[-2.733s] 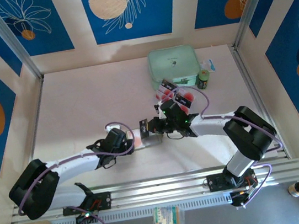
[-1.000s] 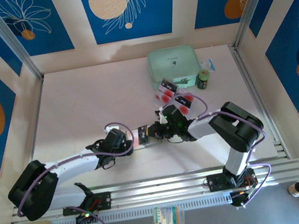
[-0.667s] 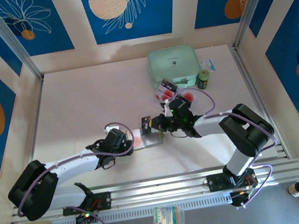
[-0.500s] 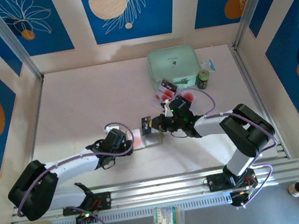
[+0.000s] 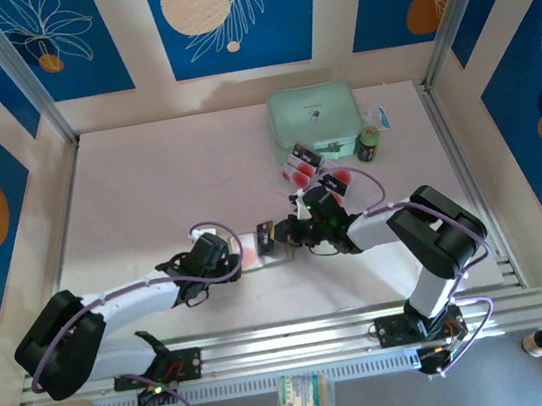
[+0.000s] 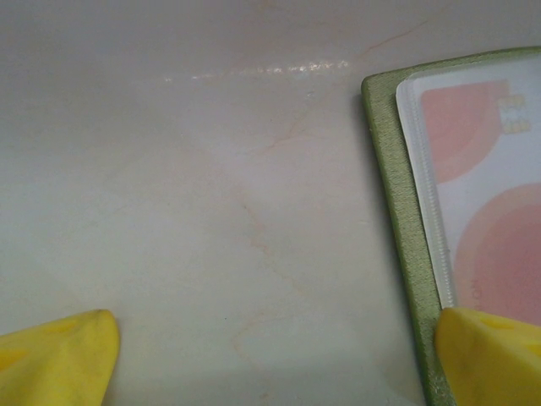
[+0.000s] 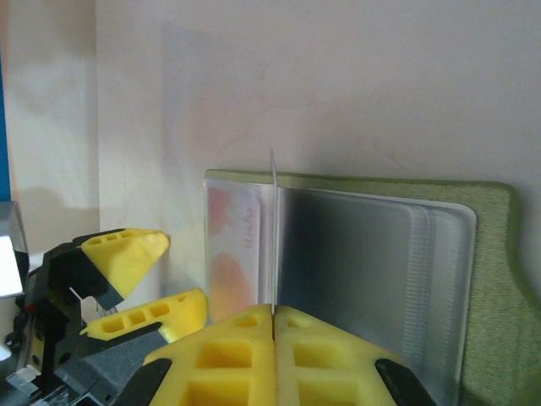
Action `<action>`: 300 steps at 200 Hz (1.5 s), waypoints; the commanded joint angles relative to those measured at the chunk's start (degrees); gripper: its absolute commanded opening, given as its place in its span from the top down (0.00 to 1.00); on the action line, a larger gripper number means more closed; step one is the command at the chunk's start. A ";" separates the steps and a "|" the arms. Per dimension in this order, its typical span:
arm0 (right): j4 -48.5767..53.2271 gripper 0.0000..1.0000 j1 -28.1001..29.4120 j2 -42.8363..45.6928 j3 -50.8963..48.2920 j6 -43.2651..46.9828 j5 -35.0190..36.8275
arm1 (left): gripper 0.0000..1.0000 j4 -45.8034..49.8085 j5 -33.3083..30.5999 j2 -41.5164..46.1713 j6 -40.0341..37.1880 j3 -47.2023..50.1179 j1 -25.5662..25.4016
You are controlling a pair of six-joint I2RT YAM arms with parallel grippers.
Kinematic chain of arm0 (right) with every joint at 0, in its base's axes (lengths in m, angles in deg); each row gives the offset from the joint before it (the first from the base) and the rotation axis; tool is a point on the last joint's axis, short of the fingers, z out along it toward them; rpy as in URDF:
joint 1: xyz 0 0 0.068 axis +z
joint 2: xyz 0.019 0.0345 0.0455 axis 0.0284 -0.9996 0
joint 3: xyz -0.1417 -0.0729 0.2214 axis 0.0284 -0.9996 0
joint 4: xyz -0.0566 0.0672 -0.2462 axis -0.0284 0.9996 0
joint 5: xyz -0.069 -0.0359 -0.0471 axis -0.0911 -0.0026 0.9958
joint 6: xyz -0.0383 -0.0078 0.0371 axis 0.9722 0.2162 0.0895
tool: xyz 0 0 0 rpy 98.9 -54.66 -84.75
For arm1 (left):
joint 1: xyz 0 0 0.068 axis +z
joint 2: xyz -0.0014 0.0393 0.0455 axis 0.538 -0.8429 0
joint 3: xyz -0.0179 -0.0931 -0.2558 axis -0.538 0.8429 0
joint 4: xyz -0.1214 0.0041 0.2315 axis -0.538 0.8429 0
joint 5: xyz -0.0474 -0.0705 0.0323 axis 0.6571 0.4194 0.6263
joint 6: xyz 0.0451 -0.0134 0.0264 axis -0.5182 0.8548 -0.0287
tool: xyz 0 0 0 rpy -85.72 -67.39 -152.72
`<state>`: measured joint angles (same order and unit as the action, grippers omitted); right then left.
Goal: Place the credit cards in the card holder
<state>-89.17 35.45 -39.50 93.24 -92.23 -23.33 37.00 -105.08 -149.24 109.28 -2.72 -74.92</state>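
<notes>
The card holder (image 7: 494, 254) lies open on the table, olive-green with clear sleeves, one sleeve showing a pale card with red rounds (image 6: 490, 220). My right gripper (image 7: 273, 317) is shut on a credit card (image 7: 272, 220), seen edge-on, standing upright over the sleeves. In the top view that gripper (image 5: 277, 234) sits at the holder's (image 5: 263, 253) right side. My left gripper (image 6: 270, 364) is open and low on the table; its right fingertip (image 6: 494, 355) rests on the holder's green edge, its left fingertip (image 6: 51, 359) on bare table. More credit cards (image 5: 298, 165) lie behind the right arm.
A mint-green case (image 5: 315, 119) stands at the back with a small green bottle (image 5: 371, 143) to its right. A metal rail (image 5: 463, 166) runs along the table's right side. The left half of the table is open room.
The right wrist has shifted slightly left and toward me, keeping the card over the holder. The left arm has stayed still.
</notes>
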 commanded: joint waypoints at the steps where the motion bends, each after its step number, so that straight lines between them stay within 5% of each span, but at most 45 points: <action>1: -1.71 1.00 0.75 -1.11 -0.27 -0.53 -1.27 | 0.04 0.71 -0.83 0.75 0.35 -1.01 0.63; 127: -3.36 1.00 1.24 -2.72 -1.03 -1.78 -2.81 | 0.04 0.83 -0.85 1.25 0.46 -0.87 0.67; 300: 9.09 1.00 1.42 -5.09 2.58 -2.70 -4.47 | 0.04 1.15 -1.07 1.81 0.25 -1.23 0.62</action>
<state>-84.95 36.42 -42.71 94.92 -94.57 -26.63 37.16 -105.10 -148.50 109.30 -2.77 -74.92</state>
